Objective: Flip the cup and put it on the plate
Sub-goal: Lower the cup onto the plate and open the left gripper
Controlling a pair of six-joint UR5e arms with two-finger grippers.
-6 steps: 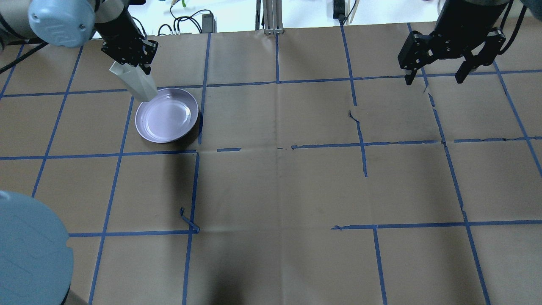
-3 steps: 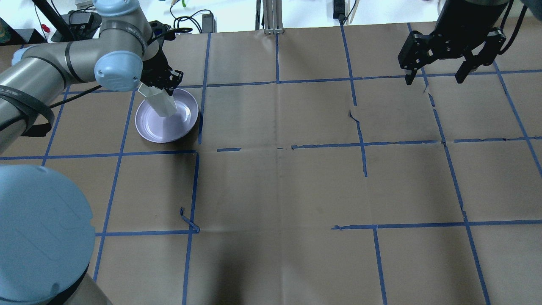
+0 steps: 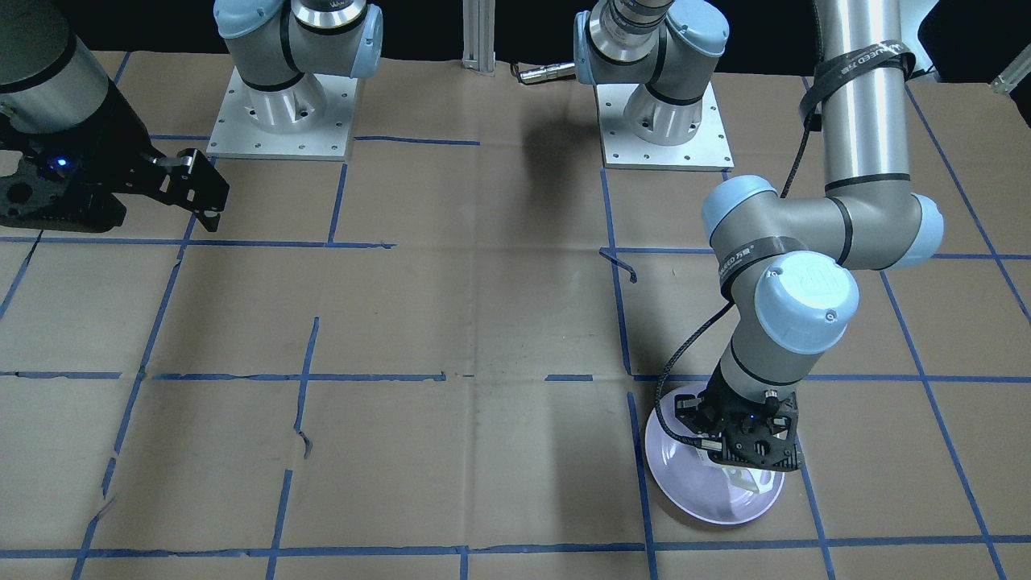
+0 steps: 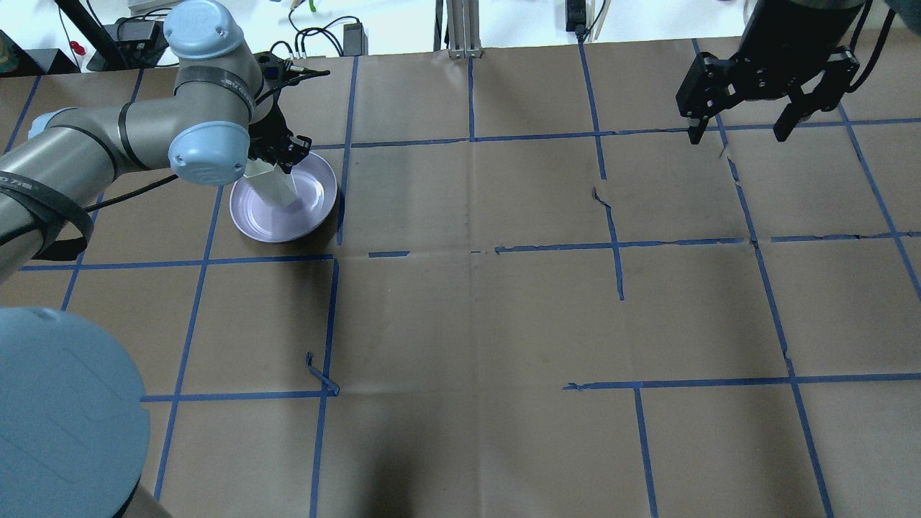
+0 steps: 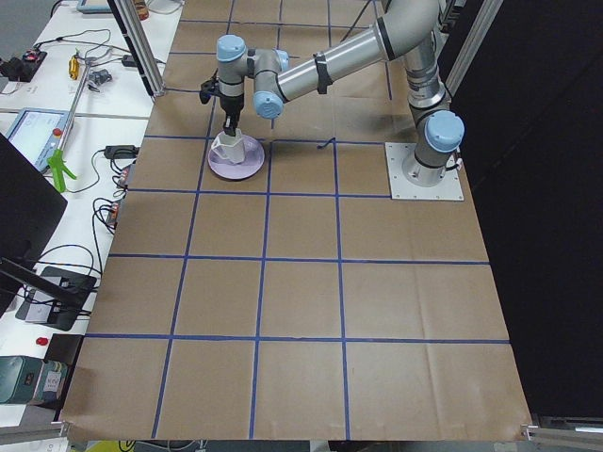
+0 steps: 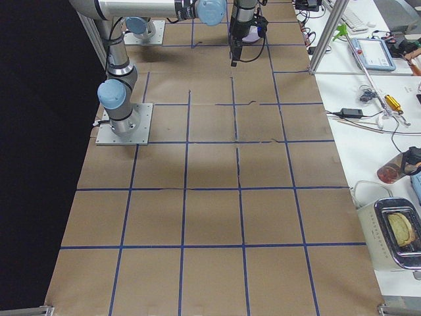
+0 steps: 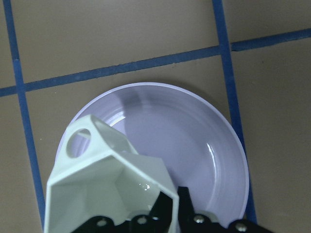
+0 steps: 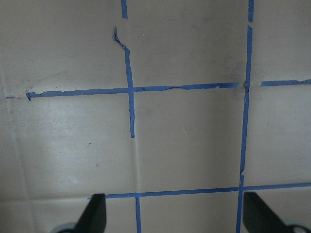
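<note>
Cardboard tabletop (image 4: 504, 324): left tool (image 4: 272, 162) clamps the cup (image 4: 277, 188) hanging beneath it, perhaps touching the plate (image 4: 252, 219).

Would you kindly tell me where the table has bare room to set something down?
Bare: the brown papered table across its middle, between the round lavender plate and the open right tool, and the robot-side rows. Crowded: the plate, where the left tool holds the white faceted cup.

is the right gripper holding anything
No, the right gripper is open, its fingers wide apart with only the table showing between them.
</note>
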